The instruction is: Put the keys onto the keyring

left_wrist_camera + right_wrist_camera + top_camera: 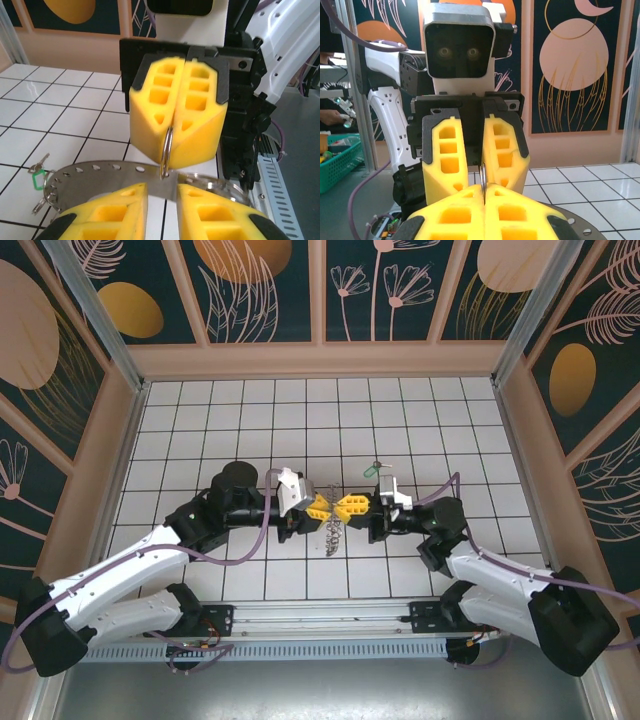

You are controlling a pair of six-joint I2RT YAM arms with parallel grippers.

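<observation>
1. Right claw [172, 156] clamped on the loop [167, 147], holding it edge-up for threading.
2. Left claw [161, 190] narrowed around the keyring [100, 171] rim, likely to steady it; can't tell if it's gripping.
3. Key [36, 179] sits beyond the claws, near the rim.

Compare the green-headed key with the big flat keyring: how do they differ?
Size: the key is tiny, the keyring a broad band. Look: the key has a light-green head, the keyring is plain grey with punched holes. Place: the key looks to lie apart on the tiles, while the keyring meets the right gripper, shut on a thin wire ring at its edge. Both show silvery metal.
</observation>
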